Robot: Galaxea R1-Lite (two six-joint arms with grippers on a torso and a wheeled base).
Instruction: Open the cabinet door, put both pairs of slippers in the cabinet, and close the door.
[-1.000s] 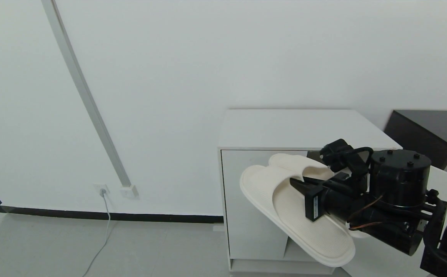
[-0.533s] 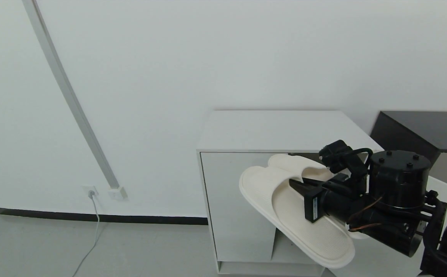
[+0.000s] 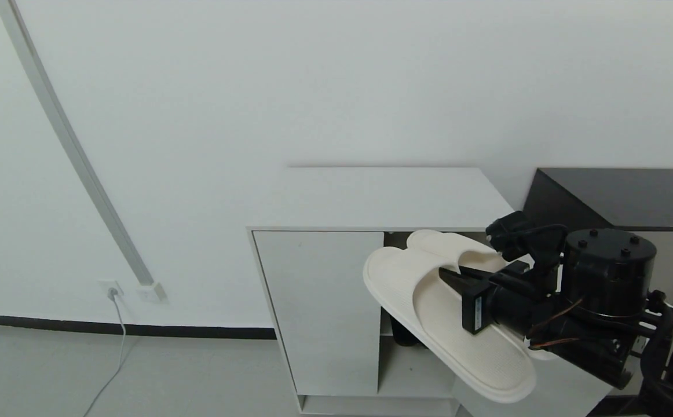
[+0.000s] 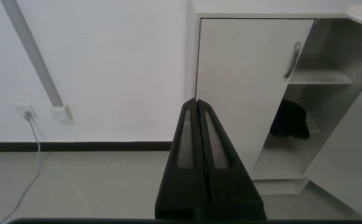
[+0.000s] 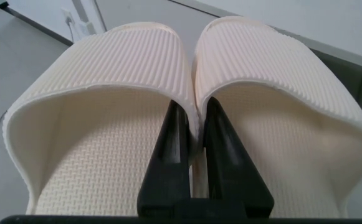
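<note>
The cream slippers are held clamped together by the right gripper, in the air before the cabinet, at 3 o'clock of its shut door panel. The left gripper is seen closed, with nothing between its fingers.

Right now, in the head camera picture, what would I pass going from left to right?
wall socket → closed cabinet door → pair of slippers → black table
</note>
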